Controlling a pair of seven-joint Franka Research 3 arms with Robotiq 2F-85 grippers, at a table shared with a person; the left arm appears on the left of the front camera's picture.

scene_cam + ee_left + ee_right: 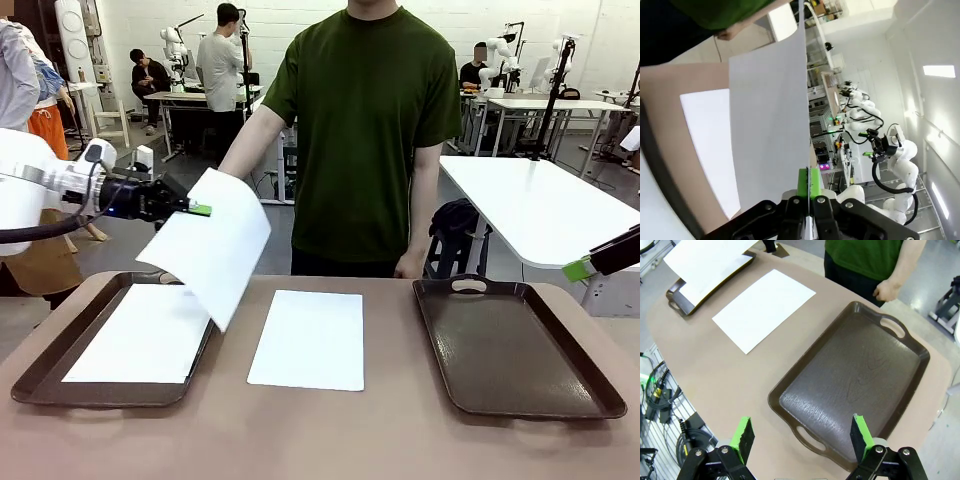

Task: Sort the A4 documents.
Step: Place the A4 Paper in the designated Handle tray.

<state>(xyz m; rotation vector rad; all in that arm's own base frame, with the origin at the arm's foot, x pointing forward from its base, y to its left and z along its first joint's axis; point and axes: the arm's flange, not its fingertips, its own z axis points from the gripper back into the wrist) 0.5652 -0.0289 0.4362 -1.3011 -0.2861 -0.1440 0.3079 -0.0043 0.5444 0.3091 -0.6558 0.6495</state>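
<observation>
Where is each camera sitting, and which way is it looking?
Front view: sits between the arms on the robot's side, looks across the table at the person; the left gripper shows, pinching a raised sheet.
Left wrist view: rides the left wrist, looks along its shut fingers up that sheet.
Right wrist view: rides the right wrist, looks down at the brown tray past the open right gripper.
Shared: front and right wrist views both show the sheet lying on the table.
</observation>
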